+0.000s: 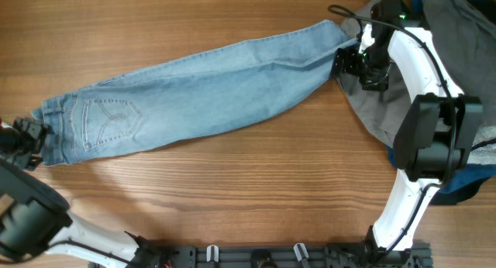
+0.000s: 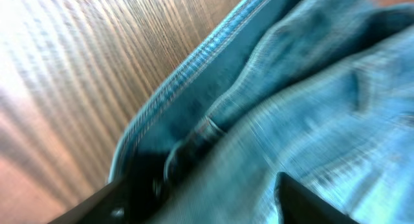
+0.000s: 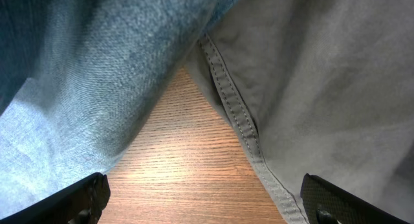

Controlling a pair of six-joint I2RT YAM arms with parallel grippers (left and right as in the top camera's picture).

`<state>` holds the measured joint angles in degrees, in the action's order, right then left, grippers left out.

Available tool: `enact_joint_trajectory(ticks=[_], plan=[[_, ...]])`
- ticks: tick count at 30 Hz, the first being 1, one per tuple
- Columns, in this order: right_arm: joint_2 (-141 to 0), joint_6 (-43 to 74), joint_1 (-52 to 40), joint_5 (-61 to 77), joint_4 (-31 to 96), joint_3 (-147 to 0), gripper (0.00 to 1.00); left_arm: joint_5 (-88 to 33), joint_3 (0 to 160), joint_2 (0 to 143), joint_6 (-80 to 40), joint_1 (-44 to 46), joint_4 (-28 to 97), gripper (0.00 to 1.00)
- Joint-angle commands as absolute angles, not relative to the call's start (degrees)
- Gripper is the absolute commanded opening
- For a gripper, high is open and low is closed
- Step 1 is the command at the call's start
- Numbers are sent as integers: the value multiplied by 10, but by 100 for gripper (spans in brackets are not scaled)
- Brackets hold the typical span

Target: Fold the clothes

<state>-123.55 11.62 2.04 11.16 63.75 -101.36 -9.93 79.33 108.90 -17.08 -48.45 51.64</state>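
Jeans [image 1: 194, 94] flat on table [image 1: 232, 190], hem by grey garment [image 1: 372, 113].

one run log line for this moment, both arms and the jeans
jeans: stretched flat across table | left gripper: at waistband | right gripper: at leg end, over grey garment | grip: cannot tell

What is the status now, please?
Left gripper at jeans waistband, grip unclear. Right gripper at hem end, jaws open. Grey garment underneath there.
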Motion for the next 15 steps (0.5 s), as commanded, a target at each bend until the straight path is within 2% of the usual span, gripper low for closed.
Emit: enact_joint_trajectory(ticks=[1, 2, 5, 10, 12, 14, 15], plan=[[-1246, 107, 18, 119, 638, -1008, 99, -50, 795, 999, -209, -482, 551, 79], [-1246, 107, 18, 119, 638, -1008, 100, -39, 795, 991, -229, -482, 575, 100], [-1246, 107, 18, 119, 639, -1008, 100, -40, 774, 1004, -292, -482, 605, 100], [-1246, 107, 18, 119, 646, -1008, 100, -41, 641, 1007, -290, -482, 388, 99], [-1246, 107, 18, 119, 649, -1008, 100, -40, 608, 1007, -290, -482, 340, 90], [-1246, 107, 18, 119, 650, -1008, 100, -40, 597, 1007, -290, -482, 332, 74], [-1246, 107, 18, 119, 650, -1008, 100, -40, 597, 1007, -290, -482, 331, 61]])
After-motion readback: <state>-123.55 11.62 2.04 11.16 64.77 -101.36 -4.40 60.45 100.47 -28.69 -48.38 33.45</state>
